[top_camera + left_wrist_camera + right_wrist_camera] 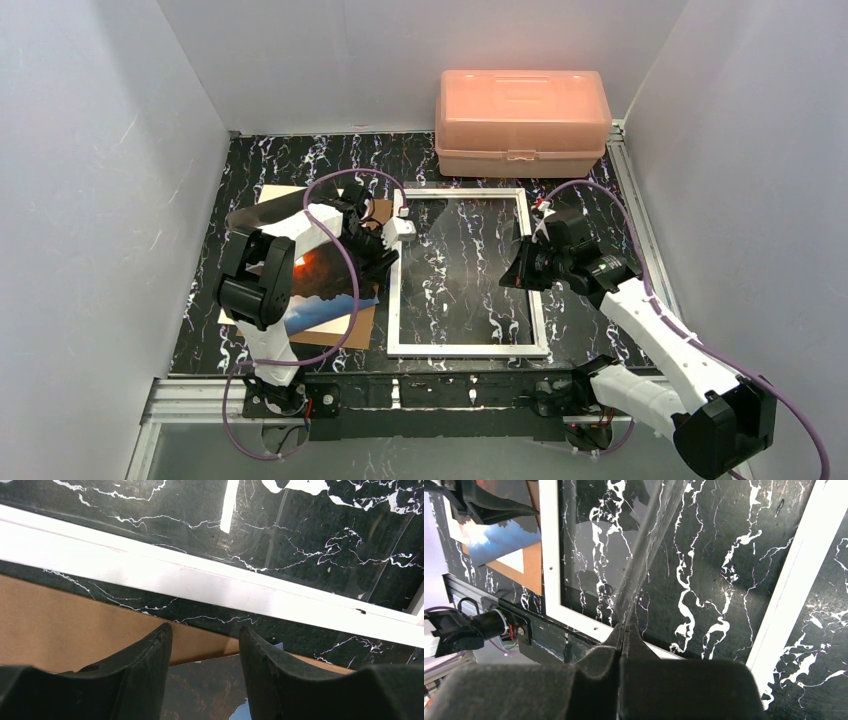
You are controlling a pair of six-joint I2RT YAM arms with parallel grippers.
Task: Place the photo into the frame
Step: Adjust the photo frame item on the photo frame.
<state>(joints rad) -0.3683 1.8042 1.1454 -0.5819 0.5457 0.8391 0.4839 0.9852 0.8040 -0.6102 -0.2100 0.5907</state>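
The white frame [392, 300] lies flat in the middle of the table. Its clear pane [644, 545] is tilted up on edge, and my right gripper [624, 630] is shut on that edge; from above this gripper [522, 265] sits at the frame's right side. The photo [318, 285], dark clouds with an orange glow, rests on a brown board [362, 322] left of the frame. My left gripper [205, 647] hovers open over the photo [200, 695] and the board's edge [60, 625], its fingers [150, 670] apart with nothing between them, pointing toward the frame's left bar [200, 585].
A pink plastic box [522, 120] stands at the back of the table behind the frame. Grey walls close in both sides. The metal rail [400, 390] with both arm bases runs along the near edge.
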